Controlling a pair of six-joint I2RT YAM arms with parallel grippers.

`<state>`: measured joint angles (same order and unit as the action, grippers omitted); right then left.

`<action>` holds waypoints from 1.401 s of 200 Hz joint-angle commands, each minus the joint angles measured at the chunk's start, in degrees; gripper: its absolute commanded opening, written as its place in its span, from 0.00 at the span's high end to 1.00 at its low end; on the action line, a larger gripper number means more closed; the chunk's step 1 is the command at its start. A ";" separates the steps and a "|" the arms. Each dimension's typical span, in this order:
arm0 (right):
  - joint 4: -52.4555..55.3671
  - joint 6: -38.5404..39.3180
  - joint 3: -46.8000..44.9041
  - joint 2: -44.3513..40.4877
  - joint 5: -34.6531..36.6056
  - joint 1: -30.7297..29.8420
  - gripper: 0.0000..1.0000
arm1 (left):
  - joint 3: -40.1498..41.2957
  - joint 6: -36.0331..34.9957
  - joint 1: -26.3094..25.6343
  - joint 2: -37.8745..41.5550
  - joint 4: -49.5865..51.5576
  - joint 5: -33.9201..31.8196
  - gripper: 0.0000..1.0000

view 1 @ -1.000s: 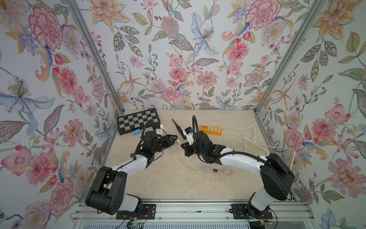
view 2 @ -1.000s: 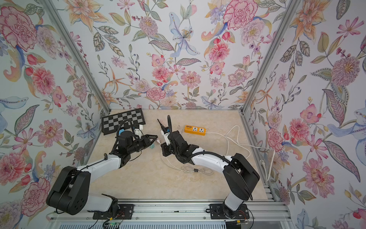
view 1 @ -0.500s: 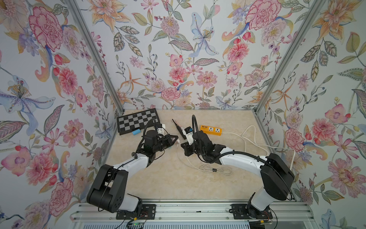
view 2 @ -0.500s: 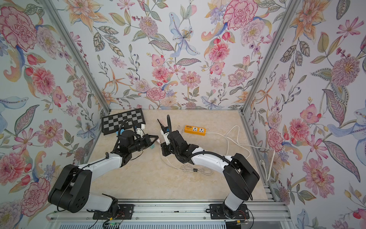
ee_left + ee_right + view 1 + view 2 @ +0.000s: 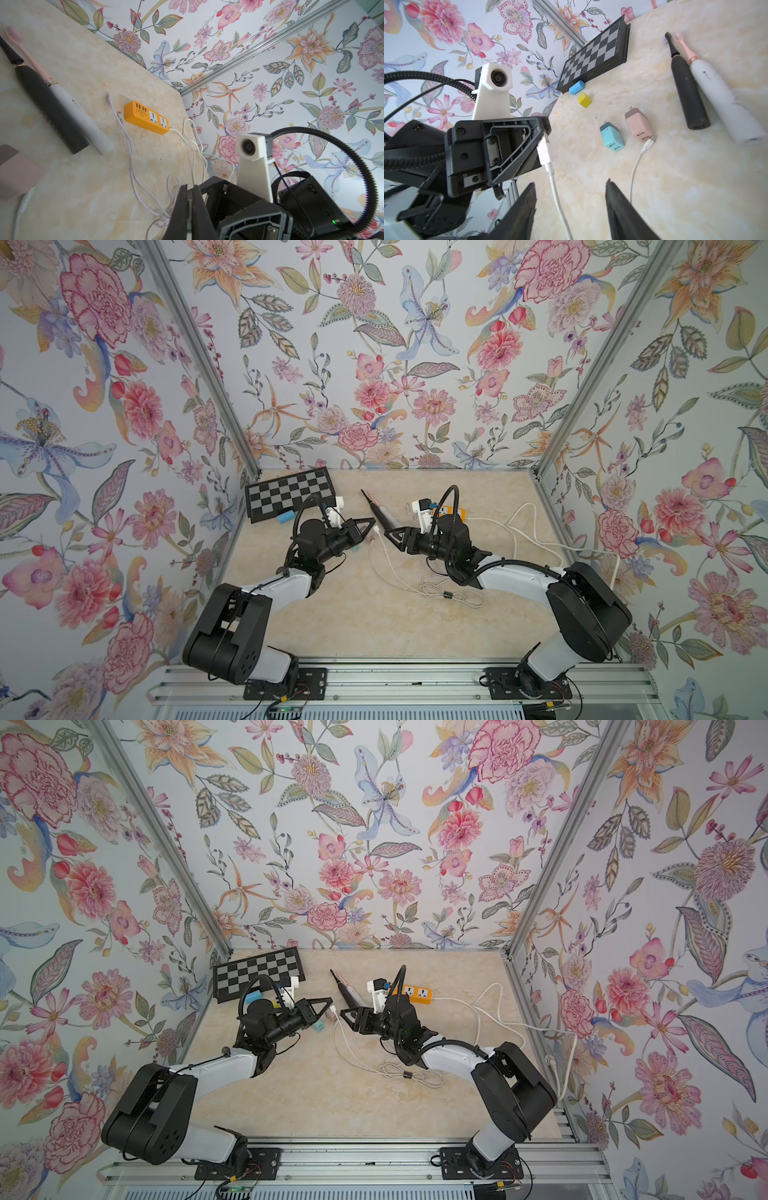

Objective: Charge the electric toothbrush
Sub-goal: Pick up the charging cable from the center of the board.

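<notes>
Two electric toothbrushes lie side by side at the back middle: a black one [image 5: 376,508] [image 5: 688,91] and a white one with a pink head [image 5: 83,122] [image 5: 720,97]. My left gripper [image 5: 371,526] [image 5: 188,199] is shut on the white plug of a charging cable [image 5: 543,152], held above the table. The cable hangs from it and passes between the fingers of my right gripper [image 5: 388,536] [image 5: 570,182], which is open and touches nothing. A pink adapter [image 5: 638,124] with another white cable in it lies just before the toothbrushes.
An orange power strip [image 5: 417,994] [image 5: 146,117] sits at the back, behind my right wrist. A cyan adapter [image 5: 611,136] lies beside the pink one. A chessboard [image 5: 291,495], a blue cylinder [image 5: 576,87] and a yellow cube [image 5: 584,100] are at the back left. Loose white cable [image 5: 446,595] coils mid-table.
My left gripper has shut on the cable plug. My right gripper has opened, let the plug go and drawn back a little to the right.
</notes>
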<state>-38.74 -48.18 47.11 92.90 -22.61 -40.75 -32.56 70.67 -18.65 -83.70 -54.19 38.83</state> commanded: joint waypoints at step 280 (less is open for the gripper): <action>20.97 29.06 -0.94 -11.52 8.13 4.98 1.00 | -8.57 -50.23 1.63 15.45 49.43 -49.01 0.46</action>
<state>-37.45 -37.47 43.42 84.05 -19.33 -35.59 -41.45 34.83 -17.87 -66.63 -19.16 -0.49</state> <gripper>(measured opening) 0.070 0.537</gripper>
